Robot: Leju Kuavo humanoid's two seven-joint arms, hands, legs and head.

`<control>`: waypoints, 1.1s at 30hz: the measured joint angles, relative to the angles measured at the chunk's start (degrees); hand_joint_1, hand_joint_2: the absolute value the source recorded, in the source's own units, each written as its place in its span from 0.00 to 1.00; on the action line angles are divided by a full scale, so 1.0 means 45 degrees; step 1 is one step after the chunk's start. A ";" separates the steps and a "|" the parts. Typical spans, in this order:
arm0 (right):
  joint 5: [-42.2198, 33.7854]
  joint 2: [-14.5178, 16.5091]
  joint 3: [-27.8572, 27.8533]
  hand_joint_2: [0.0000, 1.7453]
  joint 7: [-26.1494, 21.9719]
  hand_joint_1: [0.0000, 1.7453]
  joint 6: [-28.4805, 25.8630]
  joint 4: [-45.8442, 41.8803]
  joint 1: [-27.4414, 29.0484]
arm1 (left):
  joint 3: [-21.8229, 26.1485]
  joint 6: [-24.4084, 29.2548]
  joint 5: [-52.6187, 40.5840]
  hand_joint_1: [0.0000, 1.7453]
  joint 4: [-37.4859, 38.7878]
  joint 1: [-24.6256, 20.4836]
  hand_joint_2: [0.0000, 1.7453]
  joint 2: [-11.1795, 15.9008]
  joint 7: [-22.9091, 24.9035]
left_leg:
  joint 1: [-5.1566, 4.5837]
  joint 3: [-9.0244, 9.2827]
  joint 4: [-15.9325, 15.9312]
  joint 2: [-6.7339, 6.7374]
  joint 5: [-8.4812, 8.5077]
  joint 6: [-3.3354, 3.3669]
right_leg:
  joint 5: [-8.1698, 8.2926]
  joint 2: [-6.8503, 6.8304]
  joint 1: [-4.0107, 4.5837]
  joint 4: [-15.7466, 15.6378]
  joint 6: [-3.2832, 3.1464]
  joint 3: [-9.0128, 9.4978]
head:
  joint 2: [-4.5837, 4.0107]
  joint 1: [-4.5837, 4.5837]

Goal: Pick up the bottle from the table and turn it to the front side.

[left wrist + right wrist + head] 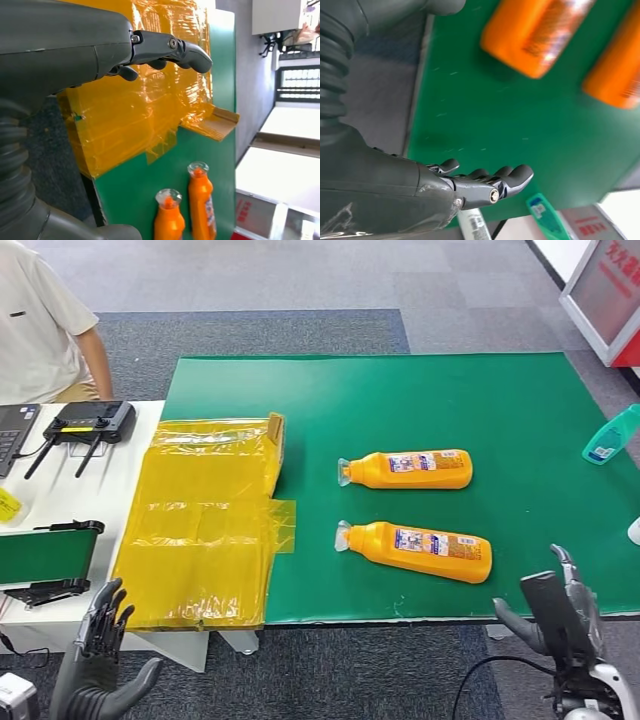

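Observation:
Two orange bottles lie on their sides on the green mat (468, 400), clear caps pointing left, labels up. The near bottle (419, 550) (168, 220) (531, 35) lies close to the table's front edge; the far bottle (411, 469) (201, 205) (616, 75) lies behind it. My right hand (562, 615) (471, 187) hovers open at the front edge, right of the near bottle and apart from it. My left hand (98, 660) (113, 50) is open, low at the front left, below the yellow-wrapped box, holding nothing.
A flattened box wrapped in yellow film (204, 525) (143, 95) covers the mat's left end. A teal bottle (611, 435) (546, 215) lies at the right edge. A white side table (121, 490) carries a router (90, 422) and a small green conveyor (49, 555). A person (41, 325) sits at back left.

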 joint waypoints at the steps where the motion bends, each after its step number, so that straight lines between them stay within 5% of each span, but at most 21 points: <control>1: 0.0518 -0.0306 0.0238 1.00 0.0493 0.00 0.0093 0.0040 -0.0044 | 0.0204 -0.0130 -0.0099 0.00 0.0021 -0.0103 1.00 -0.0017 0.0117 | -0.0001 -0.0001 0.0000 0.0000 0.0001 0.0000 | 0.0003 0.0000 -0.0001 0.0000 0.0003 0.0000 | 0.0000 0.0000; 7: 0.3486 -0.1881 0.2107 1.00 0.2706 0.00 0.0249 0.0737 -0.0993 | 0.1262 -0.0653 -0.0465 0.00 0.0194 -0.0875 1.00 -0.0040 0.0488 | 0.0000 0.0001 0.0000 0.0001 0.0020 0.0002 | 0.0024 0.0002 0.0000 0.0000 0.0008 0.0000 | 0.0000 -0.0001; 12: 0.4945 -0.2693 0.3953 1.00 0.3507 0.00 0.0493 0.1918 -0.2471 | 0.1464 -0.0599 -0.0377 0.00 0.0255 -0.1405 1.00 0.0072 0.0661 | 0.0001 0.0003 0.0000 0.0001 0.0040 0.0003 | 0.0043 0.0002 0.0001 0.0000 -0.0004 -0.0003 | 0.0000 -0.0001; 22: 0.6296 -0.3339 0.6914 1.00 0.3882 0.00 0.1412 0.4973 -0.5514 | 0.1045 -0.0030 -0.0064 0.00 0.0788 -0.1858 1.00 0.0583 0.0777 | 0.0000 -0.0003 0.0001 0.0002 0.0064 0.0016 | 0.0055 0.0001 0.0000 0.0001 -0.0003 -0.0008 | 0.0000 -0.0001; 33: 0.5507 -0.3738 0.8290 1.00 0.3728 0.00 0.1988 0.6886 -0.6671 | 0.0989 0.0336 0.0480 0.00 0.0969 -0.1798 1.00 0.0796 0.0145 | -0.0001 -0.0014 0.0001 -0.0001 0.0059 0.0020 | 0.0052 -0.0003 0.0000 0.0001 -0.0001 -0.0009 | 0.0000 0.0000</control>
